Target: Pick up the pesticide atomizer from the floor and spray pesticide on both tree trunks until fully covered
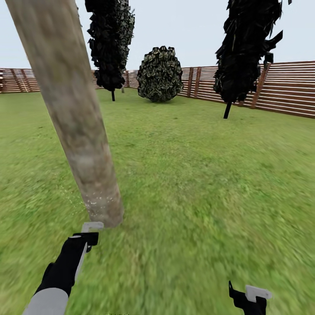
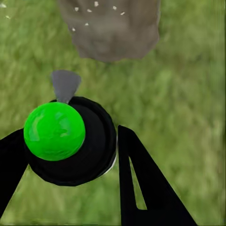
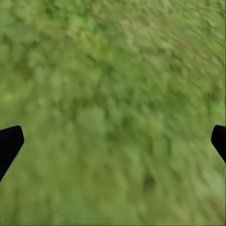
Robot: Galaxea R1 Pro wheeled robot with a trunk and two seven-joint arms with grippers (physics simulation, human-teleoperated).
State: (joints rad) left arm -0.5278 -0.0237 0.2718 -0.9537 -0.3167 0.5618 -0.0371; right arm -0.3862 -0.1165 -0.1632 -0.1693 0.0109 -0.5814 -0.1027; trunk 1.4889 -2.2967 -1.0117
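Right now your left end effector (image 2: 70, 160) pinches the pesticide atomizer (image 2: 70, 141), its nozzle aimed at the base of the tree trunk (image 1: 74, 113) at the frame's left. Sweep slowly upward to cover bare bark. Your right end effector (image 3: 113, 141) hangs spread over the grass (image 1: 210, 183).

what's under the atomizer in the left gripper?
Grass shows all around the atomizer held in the left gripper; the trunk base, flecked with pale specks, lies just ahead of its nozzle. The ground directly beneath is hidden by the atomizer's body.
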